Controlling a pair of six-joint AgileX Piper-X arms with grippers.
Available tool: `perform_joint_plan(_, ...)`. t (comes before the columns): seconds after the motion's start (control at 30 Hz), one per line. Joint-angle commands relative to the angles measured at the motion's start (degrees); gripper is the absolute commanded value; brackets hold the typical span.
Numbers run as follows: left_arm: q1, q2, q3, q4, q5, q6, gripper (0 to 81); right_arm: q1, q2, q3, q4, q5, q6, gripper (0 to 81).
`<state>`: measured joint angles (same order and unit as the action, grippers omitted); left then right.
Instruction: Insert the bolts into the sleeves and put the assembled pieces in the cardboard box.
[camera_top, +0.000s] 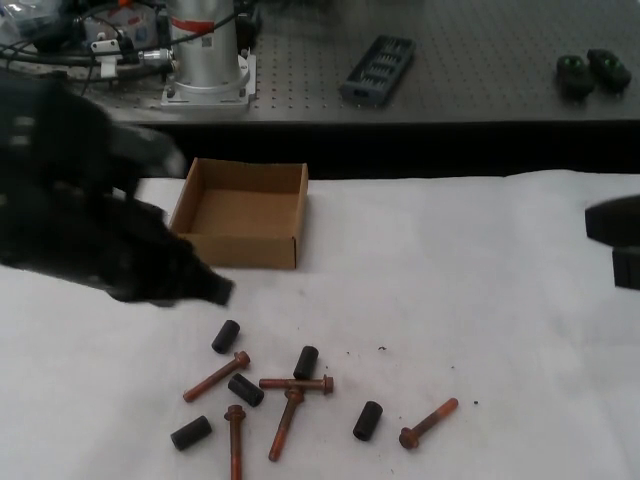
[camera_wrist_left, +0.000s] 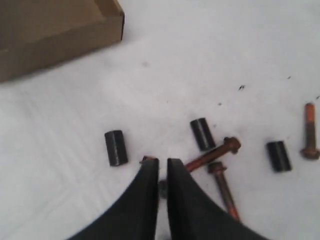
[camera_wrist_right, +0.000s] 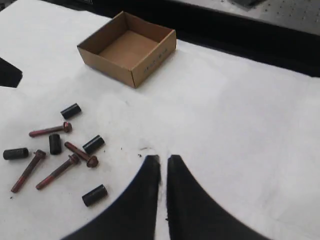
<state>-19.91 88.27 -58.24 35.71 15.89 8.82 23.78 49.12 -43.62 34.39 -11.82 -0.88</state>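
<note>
Since no bolt sits in any sleeve yet and no assembled piece lies in the cardboard box (camera_top: 240, 250), we judge the task to be at its start, with the first pick still to come. At the left, our left gripper (camera_wrist_left: 162, 161) hangs low over the white table (camera_top: 450, 280), just in front of the box and at the far edge of the scattered parts. Its fingers (camera_wrist_left: 145, 200) leave only a narrow slit between them and grip nothing. From the left wrist we see one sleeve (camera_wrist_left: 116, 147) lying just beside the fingertips, and the end of a bolt (camera_wrist_left: 146, 159) peeking out from behind one finger.

Moving right, five sleeves (camera_top: 306, 362) and five bolts (camera_top: 296, 383) lie loose on the table in front of the box. Those in the middle touch or cross, while the rightmost sleeve (camera_top: 368, 421) and rightmost bolt (camera_top: 428, 423) lie near each other but apart. At the far right, our right gripper (camera_wrist_right: 163, 159) hangs over bare cloth, well apart from the parts. Its fingers (camera_wrist_right: 185, 200) are likewise drawn narrow and empty.

The next move, as we read it, calls for the left fingers to spread, drop around the nearby sleeve and close on its sides. The right arm would fetch a bolt and line its shank up with the bore.
</note>
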Motion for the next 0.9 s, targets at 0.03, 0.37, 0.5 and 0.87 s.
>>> perform_joint_plan(0.03, -0.67, 3.50, -3.06, 3.55, -4.75, 2.38, 19.4, -0.24, 0.08, -0.56, 1.89, -0.77, -0.44, 5.5)
perform_joint_plan(0.37, -1.46, 11.54, -3.17, 4.38, -6.25, 6.87, 21.4, -0.24, 0.08, -0.50, 2.53, -0.77, -0.01, 5.5)
perform_joint_plan(0.5, -1.75, 13.33, -3.17, 4.54, -6.25, 11.14, 21.4, -0.24, 0.08, -0.50, 2.53, -0.77, -0.01, 5.5)
perform_joint_plan(0.87, -2.33, 13.55, -4.14, 1.08, -7.71, 14.12, 35.0, -0.24, 0.08, -0.54, 2.53, -0.77, 0.52, 5.5)
